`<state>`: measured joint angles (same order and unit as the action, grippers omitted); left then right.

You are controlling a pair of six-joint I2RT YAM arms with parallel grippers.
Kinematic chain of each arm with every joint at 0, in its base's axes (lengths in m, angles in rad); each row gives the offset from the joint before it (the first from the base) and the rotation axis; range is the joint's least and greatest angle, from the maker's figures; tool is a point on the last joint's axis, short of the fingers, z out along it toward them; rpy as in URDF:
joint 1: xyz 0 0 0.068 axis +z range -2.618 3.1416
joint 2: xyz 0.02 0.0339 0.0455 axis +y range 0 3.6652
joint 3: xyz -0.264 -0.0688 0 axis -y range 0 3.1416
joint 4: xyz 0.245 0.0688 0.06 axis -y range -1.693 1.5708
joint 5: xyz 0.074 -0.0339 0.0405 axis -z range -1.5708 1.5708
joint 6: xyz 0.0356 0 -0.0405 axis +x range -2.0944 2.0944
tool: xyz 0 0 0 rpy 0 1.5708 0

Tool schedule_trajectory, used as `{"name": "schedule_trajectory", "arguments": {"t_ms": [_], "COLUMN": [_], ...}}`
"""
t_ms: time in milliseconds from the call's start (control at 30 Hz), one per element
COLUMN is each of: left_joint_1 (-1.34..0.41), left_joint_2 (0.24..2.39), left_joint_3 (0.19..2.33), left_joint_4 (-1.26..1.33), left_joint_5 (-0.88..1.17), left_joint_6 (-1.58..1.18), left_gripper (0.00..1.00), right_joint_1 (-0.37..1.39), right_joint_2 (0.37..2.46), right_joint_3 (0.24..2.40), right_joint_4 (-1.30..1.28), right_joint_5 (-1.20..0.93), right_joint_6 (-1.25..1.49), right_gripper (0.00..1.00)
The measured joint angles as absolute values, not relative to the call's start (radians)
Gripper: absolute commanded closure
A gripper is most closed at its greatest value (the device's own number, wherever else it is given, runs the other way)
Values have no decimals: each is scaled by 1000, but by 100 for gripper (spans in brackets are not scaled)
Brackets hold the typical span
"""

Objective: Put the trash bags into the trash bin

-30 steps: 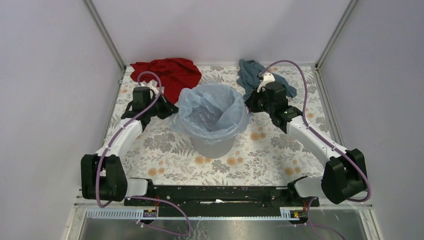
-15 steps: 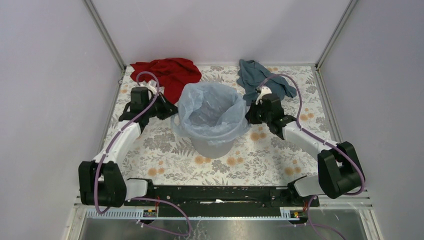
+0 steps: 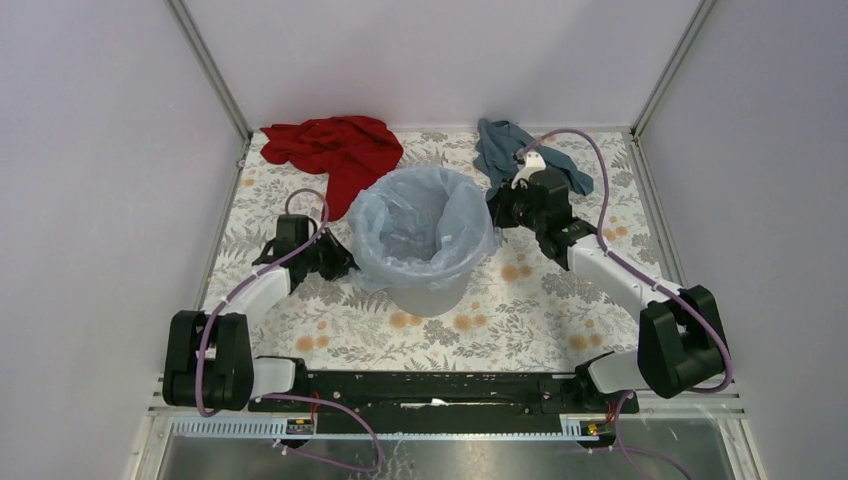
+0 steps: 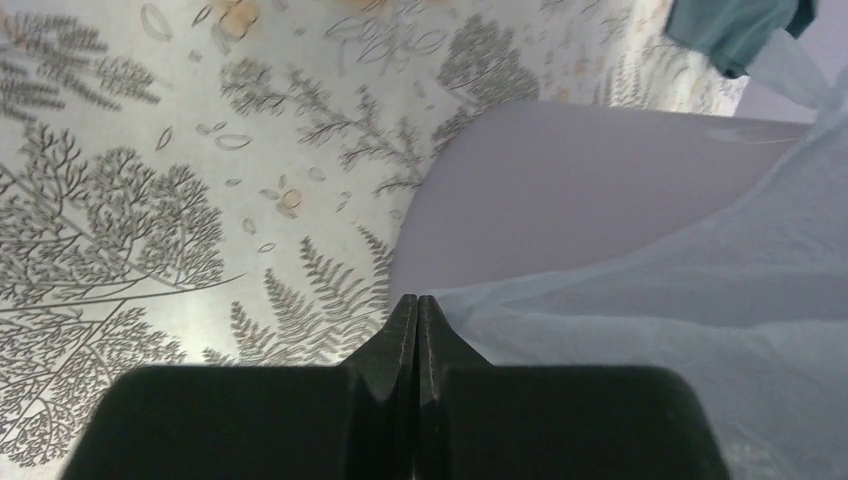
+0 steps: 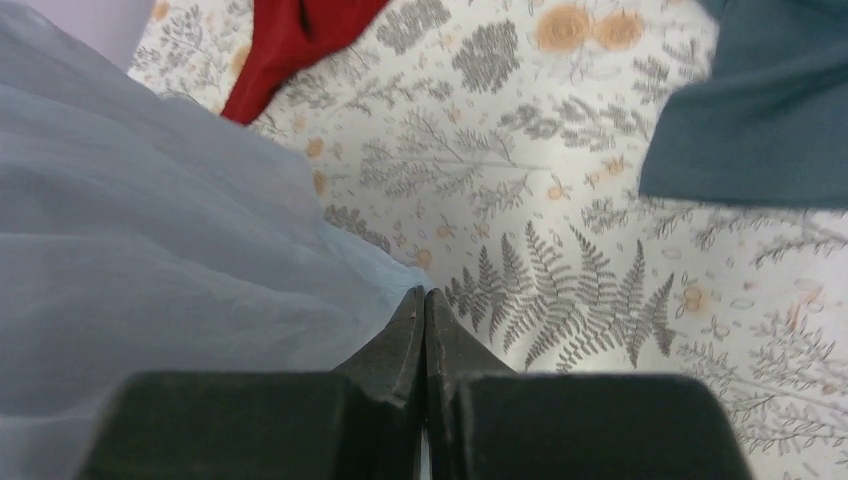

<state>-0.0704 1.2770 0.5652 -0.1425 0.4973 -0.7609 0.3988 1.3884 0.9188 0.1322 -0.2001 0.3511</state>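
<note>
Left claw (image 4: 417,300) clamped tight on the trash bag (image 3: 420,215) hem, left of the trash bin (image 3: 425,293); right claw (image 5: 422,295) pinching the film on the bin's right. Bag lines the bin, folded over its rim, on the worktop (image 3: 520,310). Red cloth (image 3: 335,150) and teal cloth (image 3: 500,148) lie behind the bin.

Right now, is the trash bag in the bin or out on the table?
In: the trash bag lines the trash bin, mouth open, its edge draped outward over the rim.

Glossy wrinkly plast. bag (image 3: 366,240), smooth plast. bin (image 3: 426,298).
</note>
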Motion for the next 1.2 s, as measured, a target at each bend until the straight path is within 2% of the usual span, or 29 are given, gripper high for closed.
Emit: {"name": "schedule_trajectory", "arguments": {"t_ms": [67,233,267,333,367,500,633,733,867,1033,1200], "left_joint_1": [-70,-70,-71,-72,-72,-74,-74,-77,-96,-120,-169], "left_joint_2": [1268,1141,1111,1073,1074,1182,1270,1234,1145,1089,1137], "left_joint_3": [598,720,730,725,711,593,456,460,557,599,512], "left_joint_4": [-162,-216,-210,-176,-155,-75,-103,-138,-187,-155,-117], "left_joint_5": [498,492,492,498,502,513,511,506,473,445,398], "left_joint_6": [-760,-754,-751,-748,-746,-734,-747,-752,-737,-735,-756], "left_gripper": [99,86,87,98,100,100,100,100,93,96,95], "right_joint_1": [399,397,397,394,392,385,384,381,360,344,340], "right_joint_2": [1394,1468,1479,1489,1490,1490,1473,1483,1565,1610,1660], "right_joint_3": [867,732,720,721,730,804,854,850,810,765,821], "right_joint_4": [183,209,200,187,178,138,155,175,193,148,132], "right_joint_5": [-210,-238,-238,-242,-249,-286,-318,-334,-356,-357,-362], "right_joint_6": [366,401,402,402,401,402,419,429,447,466,474], "right_gripper": [100,100,100,100,100,100,100,100,100,100,99]}}
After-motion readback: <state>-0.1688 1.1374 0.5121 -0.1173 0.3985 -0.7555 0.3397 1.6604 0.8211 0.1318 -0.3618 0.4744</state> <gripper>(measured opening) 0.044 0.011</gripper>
